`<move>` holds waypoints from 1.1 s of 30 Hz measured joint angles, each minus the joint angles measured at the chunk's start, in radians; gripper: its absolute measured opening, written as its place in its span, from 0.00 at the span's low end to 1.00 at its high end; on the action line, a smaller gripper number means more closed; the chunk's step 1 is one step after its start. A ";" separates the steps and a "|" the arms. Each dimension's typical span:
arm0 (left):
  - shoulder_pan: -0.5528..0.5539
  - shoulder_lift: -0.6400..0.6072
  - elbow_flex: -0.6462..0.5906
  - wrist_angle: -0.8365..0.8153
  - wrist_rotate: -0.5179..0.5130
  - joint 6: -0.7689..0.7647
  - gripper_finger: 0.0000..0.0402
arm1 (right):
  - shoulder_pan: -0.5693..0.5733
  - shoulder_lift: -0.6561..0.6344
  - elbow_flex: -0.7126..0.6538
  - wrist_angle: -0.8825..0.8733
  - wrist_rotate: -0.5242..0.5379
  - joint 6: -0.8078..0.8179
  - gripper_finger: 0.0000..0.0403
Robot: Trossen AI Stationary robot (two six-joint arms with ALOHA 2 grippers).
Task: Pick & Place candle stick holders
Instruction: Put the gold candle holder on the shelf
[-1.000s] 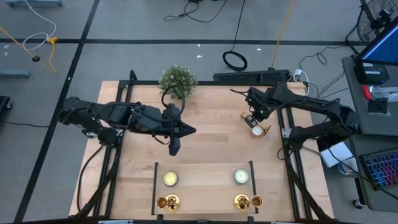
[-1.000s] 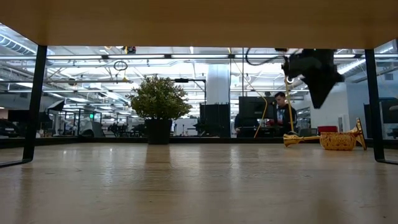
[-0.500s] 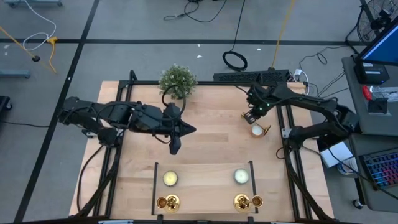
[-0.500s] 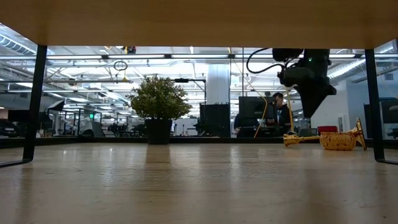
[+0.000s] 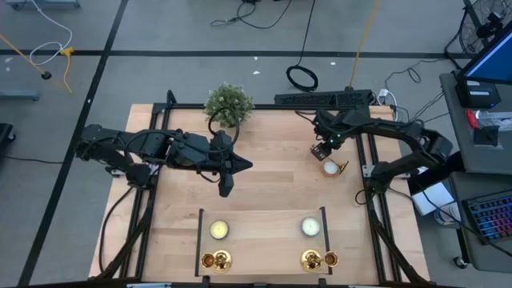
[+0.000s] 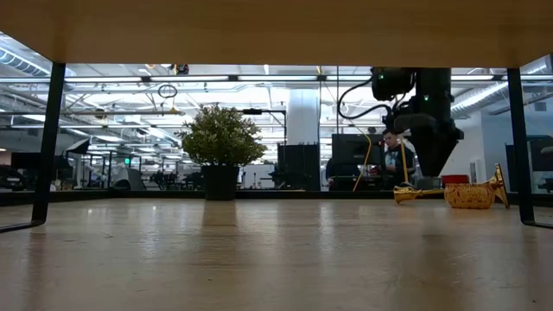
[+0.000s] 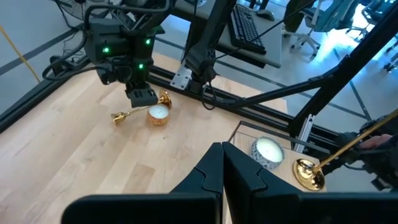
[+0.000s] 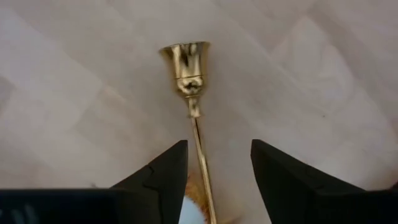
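Above the fallen candle stick holder point(image 8: 189, 87), right gripper point(image 8: 214, 165) gapes, unmarked.

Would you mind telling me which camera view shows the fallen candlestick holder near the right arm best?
The right wrist view: the candlestick holder fills the frame, lying on the table between the open right end effector fingers. The left wrist view shows it smaller, the low view side-on, the high view mostly hidden.
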 joint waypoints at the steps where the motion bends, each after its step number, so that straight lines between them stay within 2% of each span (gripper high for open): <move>1: 0.000 0.000 0.000 0.000 0.000 -0.003 0.01 | 0.000 0.008 0.000 0.001 0.008 0.000 0.44; 4: 0.000 0.000 0.000 0.000 0.001 -0.009 0.01 | 0.000 0.029 0.000 0.002 0.007 0.000 0.46; 11: -0.001 0.000 0.000 -0.001 0.002 -0.010 0.01 | 0.002 0.070 0.000 0.002 -0.068 0.018 0.45; 33: -0.001 0.000 0.000 -0.012 0.003 0.009 0.01 | 0.002 0.073 -0.007 0.006 -0.094 0.032 0.42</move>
